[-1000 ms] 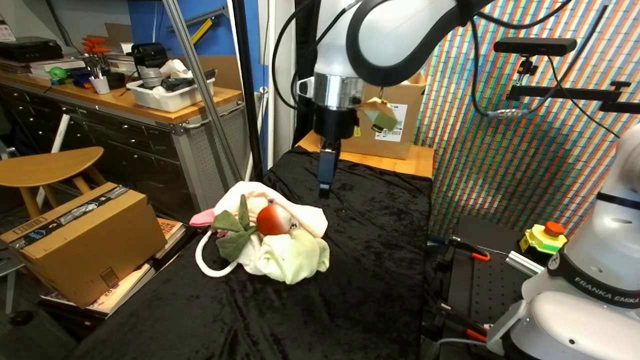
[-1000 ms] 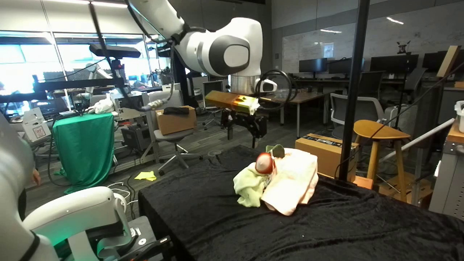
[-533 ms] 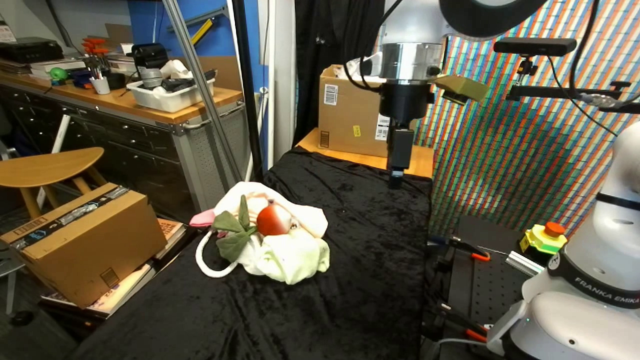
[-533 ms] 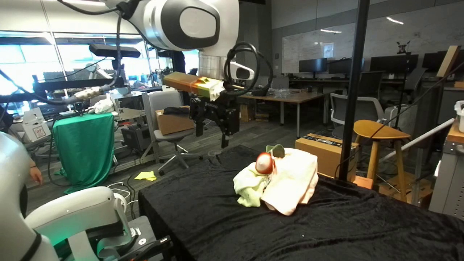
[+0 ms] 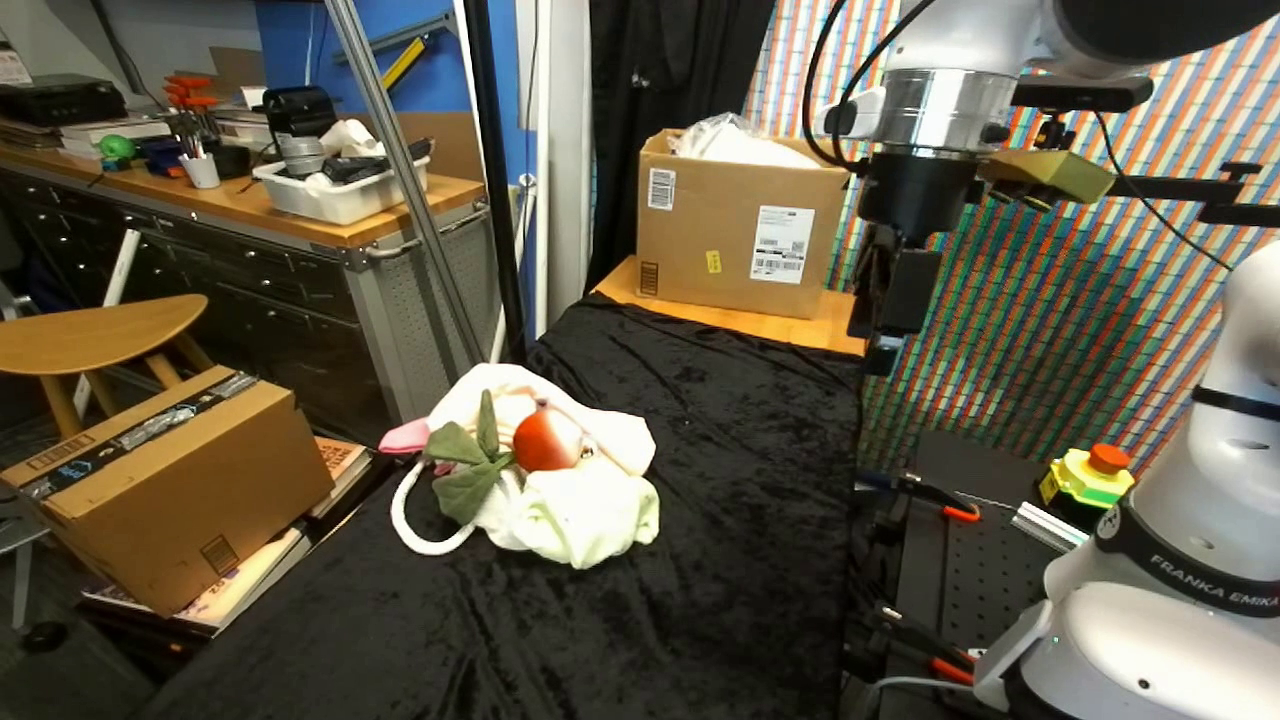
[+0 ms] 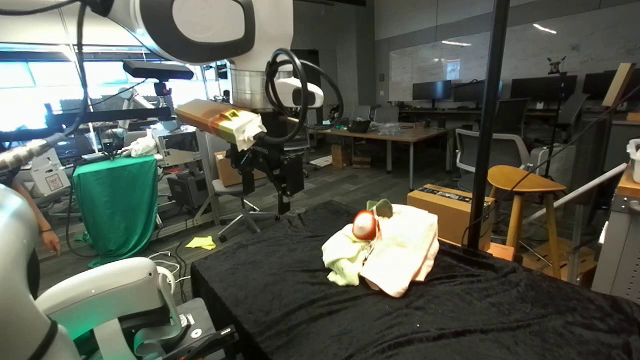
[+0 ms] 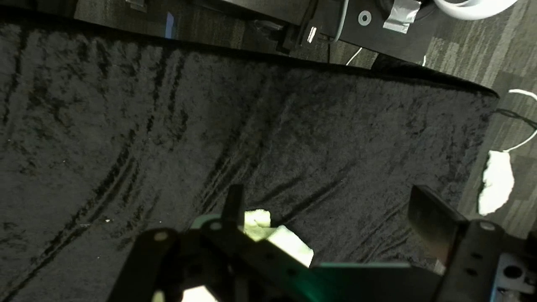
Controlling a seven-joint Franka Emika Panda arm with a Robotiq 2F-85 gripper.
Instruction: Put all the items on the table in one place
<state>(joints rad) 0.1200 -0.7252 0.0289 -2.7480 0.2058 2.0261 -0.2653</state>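
A pile of soft items lies together on the black cloth-covered table [image 5: 720,600]. It holds a pale pink cloth [image 6: 402,250], a pale green cloth [image 5: 585,515], a red-and-white ball [image 5: 547,441], dark green leaves [image 5: 468,478] and a white cord loop [image 5: 408,525]. The ball [image 6: 364,225] rests on top between the cloths. My gripper [image 6: 266,197] is open and empty, above the table and well apart from the pile; it also shows side-on in an exterior view [image 5: 882,350]. In the wrist view its fingers [image 7: 327,199] are wide apart and partly hide the pale cloth [image 7: 289,245].
A cardboard box [image 5: 740,235] stands at the table's far end. A black pole [image 6: 487,125] rises beside the table edge. Another cardboard box [image 5: 170,480] sits beyond the table's side. A yellow-and-red stop button [image 5: 1088,475] sits near the robot base.
My arm and open gripper have moved away from the pile, towards the robot-base side of the table. The pile has not moved.
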